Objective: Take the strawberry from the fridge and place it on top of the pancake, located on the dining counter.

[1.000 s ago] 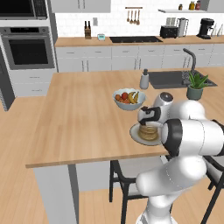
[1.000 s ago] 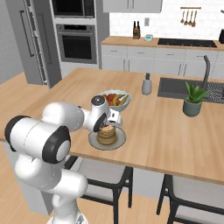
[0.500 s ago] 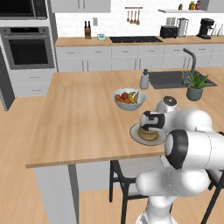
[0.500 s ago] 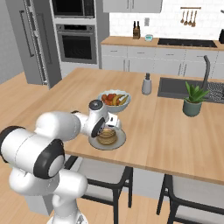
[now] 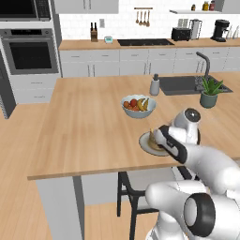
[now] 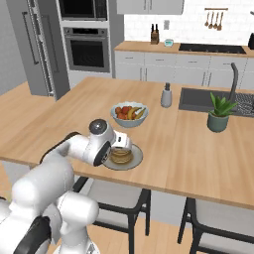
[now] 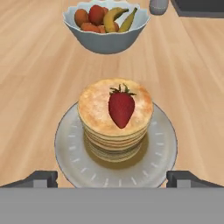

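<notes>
Red strawberry [image 7: 121,108] flat on pancake [image 7: 115,119] | tip toward camera | gripper [image 7: 112,179] spread, empty

Arm folded low and forward from the base; gripper [image 7: 112,178] jaws spread wide apart, nothing between the fingertips.

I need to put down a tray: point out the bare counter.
The light wood dining counter is bare left of the white fruit bowl and the grey pancake plate. It is also bare between that plate and the potted plant. It is crowded around bowl, plate and the open gripper.
</notes>
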